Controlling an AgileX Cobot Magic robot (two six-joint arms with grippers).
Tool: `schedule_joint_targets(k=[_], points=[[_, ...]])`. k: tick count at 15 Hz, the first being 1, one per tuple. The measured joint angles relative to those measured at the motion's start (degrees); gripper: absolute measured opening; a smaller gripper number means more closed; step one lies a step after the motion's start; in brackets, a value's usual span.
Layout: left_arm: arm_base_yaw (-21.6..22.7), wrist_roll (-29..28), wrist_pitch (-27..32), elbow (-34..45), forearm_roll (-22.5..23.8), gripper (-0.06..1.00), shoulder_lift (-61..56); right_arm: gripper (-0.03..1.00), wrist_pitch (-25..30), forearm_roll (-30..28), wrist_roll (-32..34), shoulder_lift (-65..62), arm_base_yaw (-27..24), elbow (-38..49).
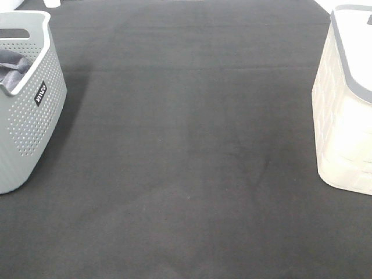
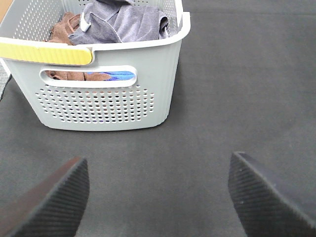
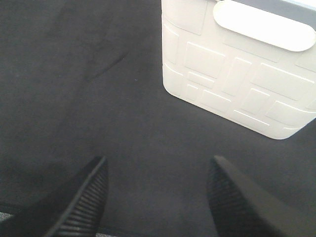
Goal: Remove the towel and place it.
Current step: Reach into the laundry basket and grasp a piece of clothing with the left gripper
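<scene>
From the left wrist camera we see the left gripper (image 2: 158,173) well above the dark mat (image 2: 237,98). It points at the grey basket (image 2: 98,103). Its two black ribbed fingers (image 2: 54,202) are far apart, with only mat between them. They hold nothing and touch nothing. The basket sits a little way ahead of the fingertips.

The towel (image 2: 123,24) lies in the basket, all bunched up. It is a soft grey-purple, with a sewn edge showing along one fold. A small white bit (image 2: 85,22) on it may be a tag, but we cannot tell for sure. A brown cloth (image 2: 64,27) lies beside the towel. Something blue (image 2: 116,75) shows through the handle hole. A yellow strip (image 2: 44,52) sits on the basket rim.

From the right wrist camera we see the right gripper (image 3: 158,173), also well above the mat. Its fingers (image 3: 84,202) are wide apart too and hold nothing. The white bin (image 3: 232,84) stands ahead of it and does not touch it.

From the high camera we see the grey basket (image 1: 35,133) at the far left and the white bin (image 1: 343,133) at the far right. They are well apart, with the dark mat (image 1: 192,174) between them. A bit of the towel (image 1: 13,70) peeks out over the basket rim.
</scene>
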Motion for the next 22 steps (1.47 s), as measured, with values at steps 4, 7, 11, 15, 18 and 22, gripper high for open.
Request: schedule_joint_targets(k=[4, 7, 11, 15, 18, 22], points=[[0.00, 0.00, 0.00, 0.00, 0.00, 0.73, 0.00, 0.58, 0.00, 0.00, 0.00, 0.00, 0.00, 0.00], [0.00, 0.00, 0.00, 0.00, 0.00, 0.73, 0.00, 0.58, 0.00, 0.00, 0.00, 0.00, 0.00, 0.00], [0.00, 0.06, 0.00, 0.00, 0.00, 0.73, 0.00, 0.58, 0.00, 0.00, 0.00, 0.00, 0.00, 0.00], [0.00, 0.06, 0.00, 0.00, 0.00, 0.87, 0.00, 0.58, 0.00, 0.00, 0.00, 0.00, 0.00, 0.00], [0.00, 0.06, 0.00, 0.00, 0.00, 0.96, 0.00, 0.58, 0.00, 0.00, 0.00, 0.00, 0.00, 0.00], [0.00, 0.06, 0.11, -0.97, 0.74, 0.96, 0.40, 0.58, 0.00, 0.00, 0.00, 0.00, 0.00, 0.00]])
